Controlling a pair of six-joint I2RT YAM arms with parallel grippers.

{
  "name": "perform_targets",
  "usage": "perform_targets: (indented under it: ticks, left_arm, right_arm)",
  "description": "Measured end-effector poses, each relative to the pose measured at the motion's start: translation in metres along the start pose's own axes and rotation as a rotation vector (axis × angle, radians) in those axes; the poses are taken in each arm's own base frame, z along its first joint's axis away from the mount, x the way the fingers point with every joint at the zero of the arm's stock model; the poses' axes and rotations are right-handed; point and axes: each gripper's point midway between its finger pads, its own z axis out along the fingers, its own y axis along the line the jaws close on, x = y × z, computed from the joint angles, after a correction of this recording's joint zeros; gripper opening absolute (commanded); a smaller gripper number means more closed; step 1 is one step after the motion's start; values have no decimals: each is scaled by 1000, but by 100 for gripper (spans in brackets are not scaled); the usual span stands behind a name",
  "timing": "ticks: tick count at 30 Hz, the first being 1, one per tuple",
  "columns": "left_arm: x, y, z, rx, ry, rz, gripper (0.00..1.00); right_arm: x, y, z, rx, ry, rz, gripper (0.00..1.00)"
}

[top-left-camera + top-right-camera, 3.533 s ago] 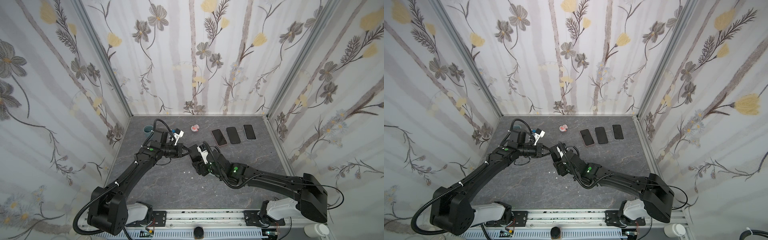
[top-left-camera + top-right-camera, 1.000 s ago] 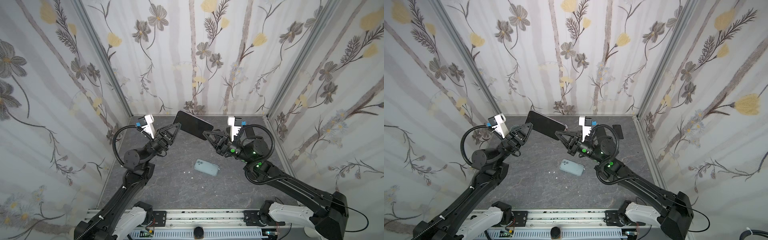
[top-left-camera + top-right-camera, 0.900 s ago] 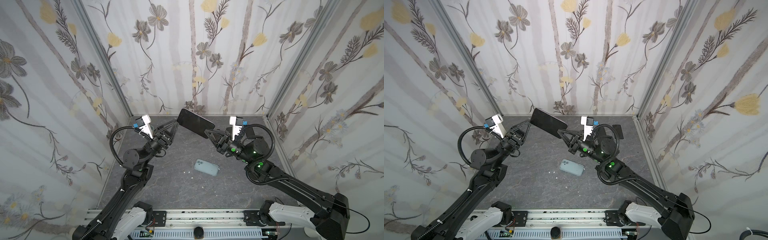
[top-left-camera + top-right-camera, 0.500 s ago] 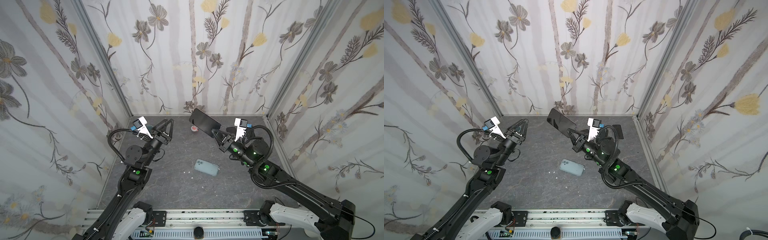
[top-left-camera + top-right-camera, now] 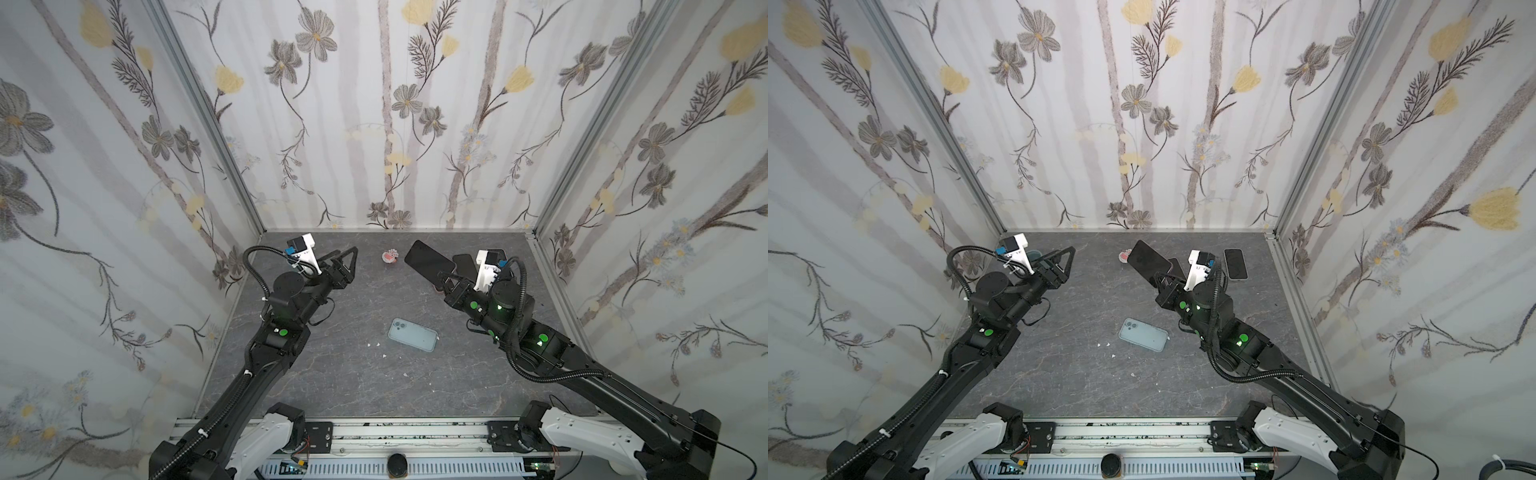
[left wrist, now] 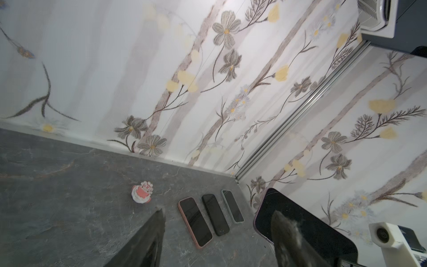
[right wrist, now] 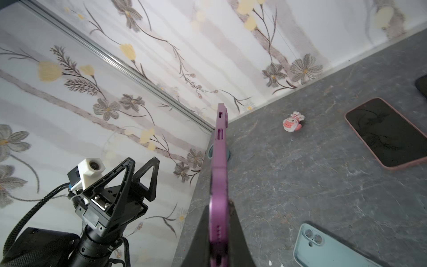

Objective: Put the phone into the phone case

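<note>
My right gripper is shut on the phone, holding it tilted in the air over the back right of the table. Its screen is dark. A purple phone case with cut-outs along the side runs round its edge between my jaws. My left gripper hangs open and empty at the back left, well apart from the phone. Both show in both top views. A pale blue phone or case lies back up mid-table; I cannot tell which.
Three phones lie side by side at the back right: pink-rimmed, black and pale green. A small pink and white figurine stands near the back wall. White crumbs lie left of the pale blue one. Patterned walls close three sides.
My left gripper has opened, let go of the phone and drawn back to the left. My right gripper has moved to the right and higher, now shut on the phone.
</note>
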Motion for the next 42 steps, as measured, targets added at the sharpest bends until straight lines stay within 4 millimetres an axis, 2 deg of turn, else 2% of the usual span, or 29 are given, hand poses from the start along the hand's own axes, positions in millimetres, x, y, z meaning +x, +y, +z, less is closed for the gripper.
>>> perform_targets:
  ticks: [5,10,16,21,23,28,34,39,42]
  left_arm:
    - [44,22,22,-43,188,-21,72]
    - [101,42,34,-79,384,-68,68]
    - [176,44,40,-76,606,-106,63]
    - [217,47,43,-78,722,-128,57]
    - [230,50,46,-85,757,-139,53]
    - [254,55,47,-94,832,-164,52]
    - [267,62,44,-111,872,-192,51]
    - [277,69,40,-130,895,-208,51]
    - [281,73,41,-140,904,-218,51]
  right_arm:
    - [22,-30,-1,121,87,12,0]
    - [49,-56,-1,223,198,21,0]
    - [84,-84,-6,301,309,79,0]
    - [105,-110,-7,368,373,126,0]
    - [109,-118,-2,387,386,140,0]
    - [132,-124,13,375,484,188,0]
    - [150,-127,33,334,565,245,0]
    - [158,-125,40,292,602,265,0]
    - [161,-138,37,312,602,277,0]
